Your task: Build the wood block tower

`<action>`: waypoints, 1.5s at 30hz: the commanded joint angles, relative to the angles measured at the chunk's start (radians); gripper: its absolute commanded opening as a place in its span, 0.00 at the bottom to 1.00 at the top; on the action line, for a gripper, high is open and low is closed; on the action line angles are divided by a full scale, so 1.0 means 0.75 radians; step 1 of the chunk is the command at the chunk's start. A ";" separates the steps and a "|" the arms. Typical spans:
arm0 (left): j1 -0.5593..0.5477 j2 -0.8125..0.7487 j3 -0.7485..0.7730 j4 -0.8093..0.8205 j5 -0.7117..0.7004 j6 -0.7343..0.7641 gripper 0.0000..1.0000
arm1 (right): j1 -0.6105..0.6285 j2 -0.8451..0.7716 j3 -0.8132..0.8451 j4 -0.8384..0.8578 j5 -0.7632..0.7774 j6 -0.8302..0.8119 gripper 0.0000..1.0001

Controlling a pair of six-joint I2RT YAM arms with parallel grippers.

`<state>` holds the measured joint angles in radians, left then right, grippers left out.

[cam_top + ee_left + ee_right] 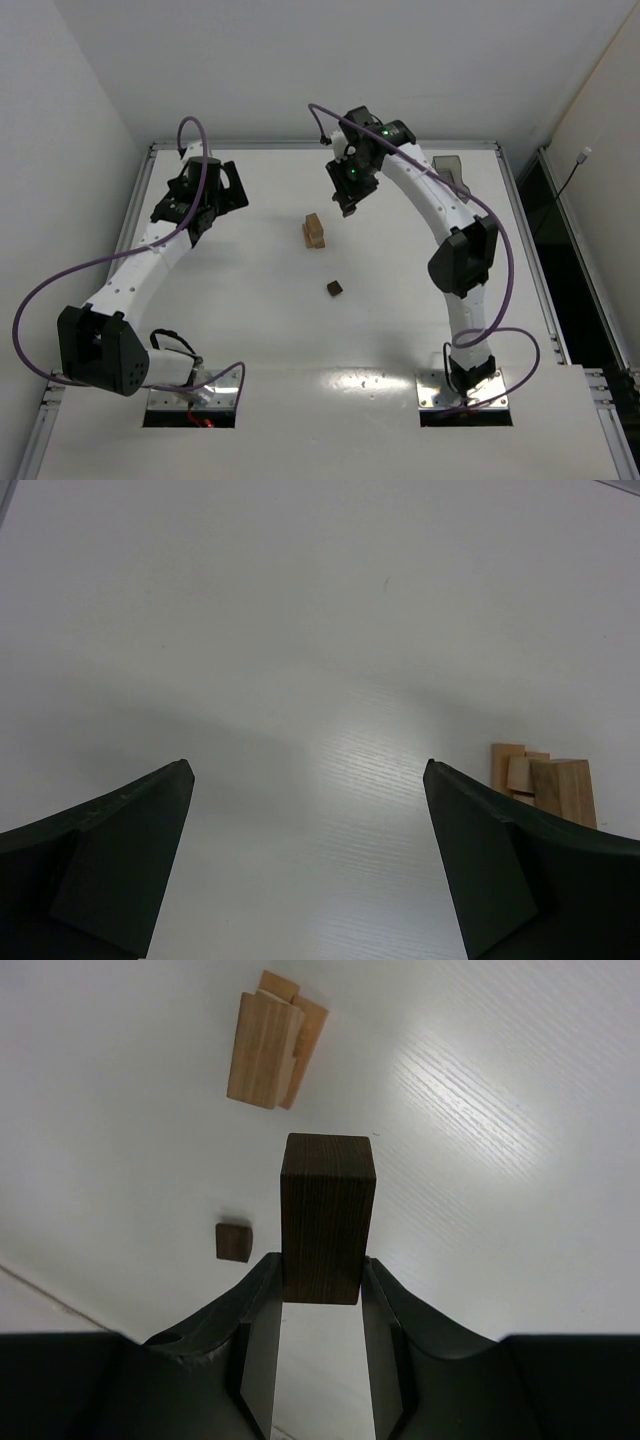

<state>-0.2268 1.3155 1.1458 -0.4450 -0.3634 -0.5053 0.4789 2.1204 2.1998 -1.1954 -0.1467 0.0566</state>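
The wood block tower (314, 232) is a short stack of light tan blocks near the table's middle; it also shows in the right wrist view (270, 1050) and at the right edge of the left wrist view (545, 785). My right gripper (320, 1260) is shut on a dark brown bar block (327, 1215), held in the air just right of and behind the tower (348, 207). A small dark brown cube (334, 288) lies on the table in front of the tower, apart from it (233, 1242). My left gripper (308, 770) hangs open and empty, well left of the tower (200, 222).
A clear grey plastic bin (450, 170) stands at the back right, partly behind the right arm. White walls rise at the left and the back of the table. The table's raised metal rim (135, 200) runs along its sides.
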 commanded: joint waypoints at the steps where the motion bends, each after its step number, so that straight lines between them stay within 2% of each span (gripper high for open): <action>1: 0.024 -0.020 -0.002 0.051 -0.006 -0.001 1.00 | 0.077 0.006 0.059 -0.016 0.248 0.161 0.00; 7: 0.024 -0.020 -0.014 0.064 -0.006 -0.014 1.00 | 0.198 0.071 0.090 -0.004 0.453 0.362 0.00; 13: 0.061 -0.020 -0.028 0.064 -0.006 -0.014 1.00 | 0.265 0.153 0.166 0.021 0.457 0.487 0.00; 20: 0.098 -0.032 -0.041 0.064 -0.021 -0.026 1.00 | 0.249 0.216 0.204 0.052 0.435 0.589 0.00; 28: 0.110 -0.020 -0.053 0.076 -0.006 -0.040 1.00 | 0.237 0.290 0.233 0.091 0.290 0.563 0.00; 45: 0.110 -0.007 -0.065 0.088 0.018 -0.040 1.00 | 0.200 0.341 0.233 0.103 0.241 0.497 0.00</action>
<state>-0.1570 1.3155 1.1015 -0.4103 -0.3622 -0.5247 0.6361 2.3592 2.3310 -1.1465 0.0540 0.4412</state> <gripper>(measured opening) 0.996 0.303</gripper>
